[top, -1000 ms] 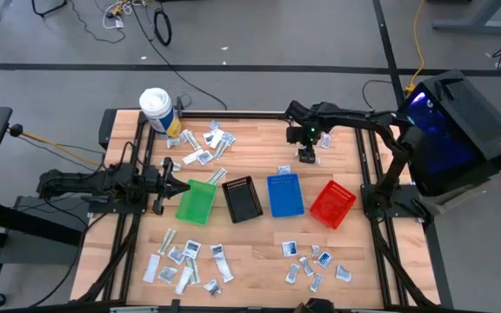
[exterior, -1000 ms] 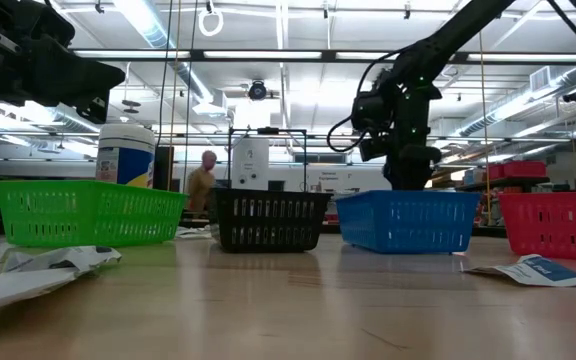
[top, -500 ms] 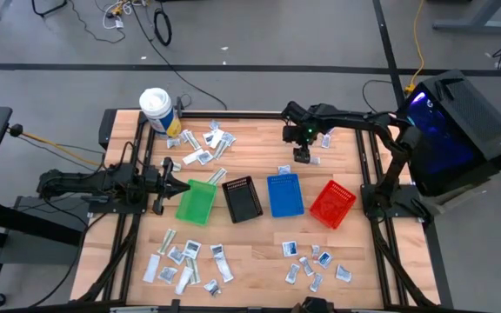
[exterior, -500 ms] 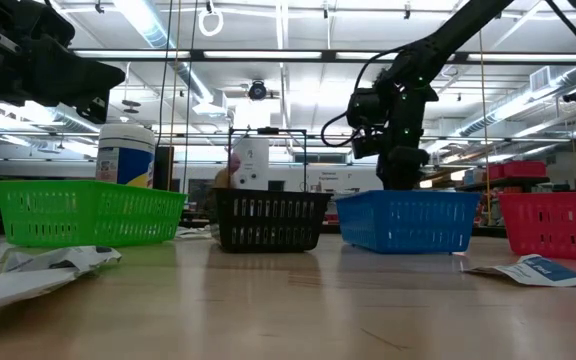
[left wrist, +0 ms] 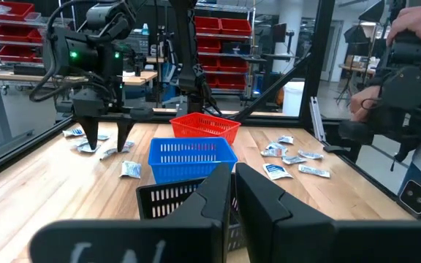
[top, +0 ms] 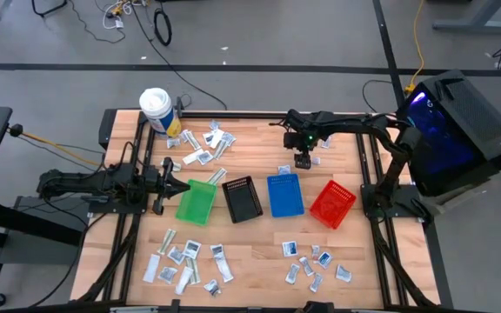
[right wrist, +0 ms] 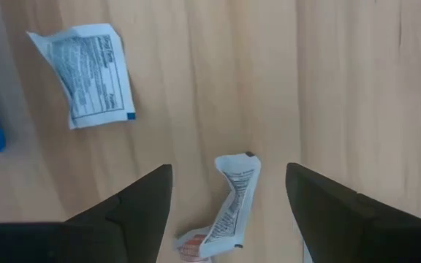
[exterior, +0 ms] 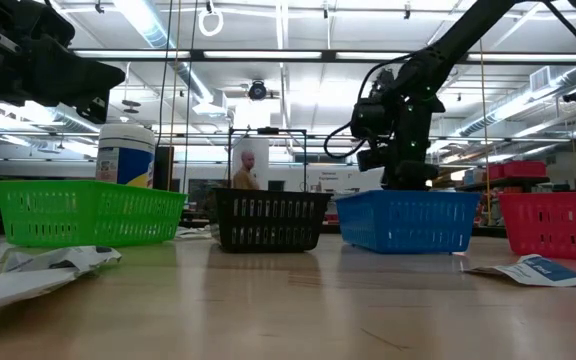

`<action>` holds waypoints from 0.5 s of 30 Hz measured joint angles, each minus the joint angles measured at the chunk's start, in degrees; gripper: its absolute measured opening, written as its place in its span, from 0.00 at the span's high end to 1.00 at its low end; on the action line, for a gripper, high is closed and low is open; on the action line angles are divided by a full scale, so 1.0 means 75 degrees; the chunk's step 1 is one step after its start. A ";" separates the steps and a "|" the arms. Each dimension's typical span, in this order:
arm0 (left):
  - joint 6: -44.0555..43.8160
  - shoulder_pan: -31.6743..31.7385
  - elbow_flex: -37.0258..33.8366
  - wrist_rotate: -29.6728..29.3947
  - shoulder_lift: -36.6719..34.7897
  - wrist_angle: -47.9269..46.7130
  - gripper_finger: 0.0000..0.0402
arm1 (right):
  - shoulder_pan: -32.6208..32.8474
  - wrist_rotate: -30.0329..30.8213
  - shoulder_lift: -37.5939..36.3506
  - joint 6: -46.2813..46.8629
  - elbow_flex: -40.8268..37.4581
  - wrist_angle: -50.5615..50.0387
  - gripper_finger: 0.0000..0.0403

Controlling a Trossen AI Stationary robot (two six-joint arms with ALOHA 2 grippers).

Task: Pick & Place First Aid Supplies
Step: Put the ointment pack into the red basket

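Note:
The first aid supplies lie in loose heaps on the wooden table: one at the far left [top: 200, 144], one at the near left [top: 185, 261], one at the near right [top: 316, 261]. My right gripper [top: 303, 162] points down, open, just behind the blue bin [top: 285, 195]. Its fingers stand on either side of a crumpled white sachet [right wrist: 234, 197] without touching it. A flat printed sachet [right wrist: 86, 73] lies beside it. My left gripper [top: 177, 185] waits level and shut at the table's left, next to the green bin [top: 197, 202].
Four small bins stand in a row mid-table: green, black [top: 242, 198], blue, red [top: 332, 203]. A white tub [top: 156, 111] stands at the far left corner. A person [left wrist: 404, 66] shows beyond the table's edge in the left wrist view.
My right gripper has sunk a little toward the table behind the blue bin, still open and pointing down. The sachets and bins lie as before.

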 joint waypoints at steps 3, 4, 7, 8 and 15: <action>0.0000 0.0000 -0.0001 0.0000 0.0001 0.0002 0.92 | 0.0003 0.0147 0.0000 0.0073 -0.0106 0.0153 0.33; 0.0000 0.0000 0.0001 0.0000 -0.0001 0.0000 0.92 | 0.0003 0.0196 0.0000 0.0099 -0.0167 0.0170 0.33; 0.0000 0.0000 0.0000 0.0000 0.0002 0.0000 0.92 | 0.0003 0.0224 0.0000 0.0113 -0.0308 0.0236 0.33; 0.0000 0.0000 0.0001 0.0000 0.0001 0.0000 0.92 | 0.0003 0.0227 0.0000 0.0111 -0.0337 0.0262 0.33; 0.0000 0.0000 -0.0002 0.0000 0.0002 0.0000 0.92 | 0.0003 0.0482 0.0000 0.0141 -0.0430 0.0438 0.35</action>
